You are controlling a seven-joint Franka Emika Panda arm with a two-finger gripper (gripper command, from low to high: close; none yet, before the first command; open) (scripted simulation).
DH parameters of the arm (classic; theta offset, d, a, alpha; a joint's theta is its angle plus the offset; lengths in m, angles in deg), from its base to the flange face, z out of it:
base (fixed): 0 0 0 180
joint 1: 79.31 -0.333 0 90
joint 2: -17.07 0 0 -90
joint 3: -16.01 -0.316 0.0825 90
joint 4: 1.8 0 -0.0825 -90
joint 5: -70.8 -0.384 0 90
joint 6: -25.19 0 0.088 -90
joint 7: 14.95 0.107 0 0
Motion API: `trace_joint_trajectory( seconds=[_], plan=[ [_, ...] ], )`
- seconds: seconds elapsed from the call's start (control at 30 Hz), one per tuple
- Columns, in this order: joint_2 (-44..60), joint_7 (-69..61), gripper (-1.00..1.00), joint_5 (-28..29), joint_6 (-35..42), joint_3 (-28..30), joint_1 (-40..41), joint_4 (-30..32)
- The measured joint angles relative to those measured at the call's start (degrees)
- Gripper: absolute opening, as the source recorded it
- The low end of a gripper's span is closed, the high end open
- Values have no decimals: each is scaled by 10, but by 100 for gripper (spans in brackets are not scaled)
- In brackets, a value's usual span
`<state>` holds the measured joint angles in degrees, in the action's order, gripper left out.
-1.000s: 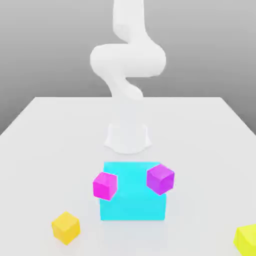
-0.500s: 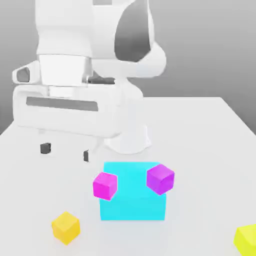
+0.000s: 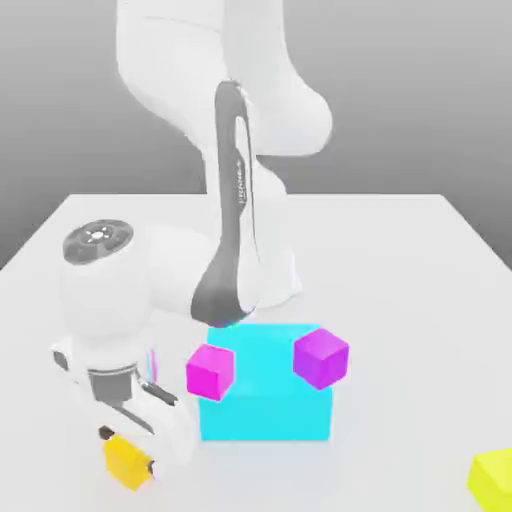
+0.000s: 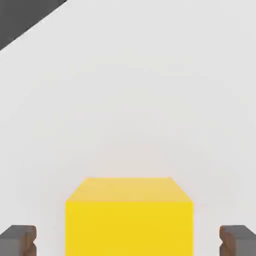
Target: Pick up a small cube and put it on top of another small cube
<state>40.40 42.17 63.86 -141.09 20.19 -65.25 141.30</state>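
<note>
The gripper (image 3: 129, 451) is down at the golden cube (image 3: 127, 462), its fingers spread on either side, with a gap between each finger and the cube in the hand view. The golden cube sits on the white surface (image 3: 390, 290), well away from the far edge and toward the exterior view's left. The lemon-yellow cube (image 3: 494, 482) lies well apart, toward the exterior view's right. Between them, somewhat nearer the far edge, stands the cyan block (image 3: 265, 412). The magenta cube (image 3: 210, 372) and the purple cube (image 3: 321, 358) overlap it in the exterior view; whether they rest on it is hard to say.
</note>
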Motion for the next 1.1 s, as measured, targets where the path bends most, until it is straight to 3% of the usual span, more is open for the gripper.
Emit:
trace_joint_trajectory(
  seconds=[0.17, 0.33, 0.73, 0.87, 0.9, 1.1],
  plan=[
    [-1, 2, -100, 2, 0, 0, 1, 0],
    [-91, 20, -100, 27, 72, 20, -15, 19],
    [-88, -43, -100, 112, 177, -142, -190, -84],
    [-28, -55, -100, 157, 172, -176, -259, -136],
    [1, -55, 100, 175, 163, -178, -282, -155],
    [17, -54, 100, 186, 159, -179, -294, -165]
  ],
)
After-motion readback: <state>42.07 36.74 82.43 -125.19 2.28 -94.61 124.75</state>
